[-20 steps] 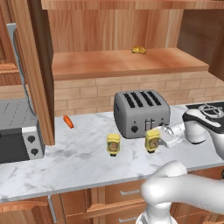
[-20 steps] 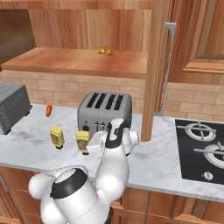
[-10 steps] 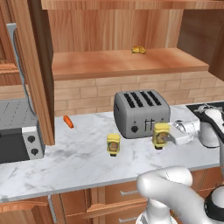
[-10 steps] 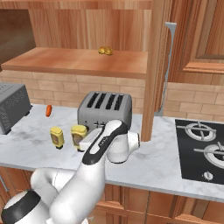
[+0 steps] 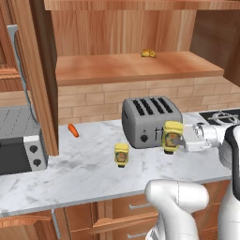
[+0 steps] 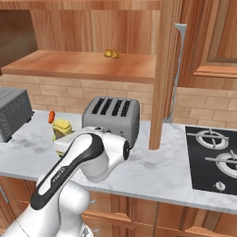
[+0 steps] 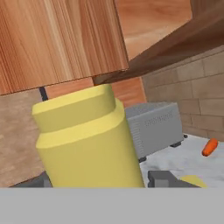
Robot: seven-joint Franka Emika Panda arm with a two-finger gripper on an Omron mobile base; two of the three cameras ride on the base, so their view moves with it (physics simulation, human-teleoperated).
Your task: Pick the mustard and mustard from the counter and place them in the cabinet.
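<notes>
My gripper is shut on one mustard, a small yellow squeeze bottle with a darker label. It hangs upright, lifted off the counter in front of the toaster. The same bottle fills the hand view as a big yellow mustard between my fingers, and in the right base view the mustard peeks out above my arm. The second mustard stands free on the counter to the left. The cabinet is open above, its wide shelf higher than the held bottle.
A grey toaster stands right behind the held bottle. A toaster oven sits at the left, an orange carrot near it. The cabinet door hangs open. A yellow-brown lump lies on the shelf. A stove is to the right.
The held mustard has risen off the counter and shifted slightly right in the left base view. My arm has swung with it. The other bottle has not moved.
</notes>
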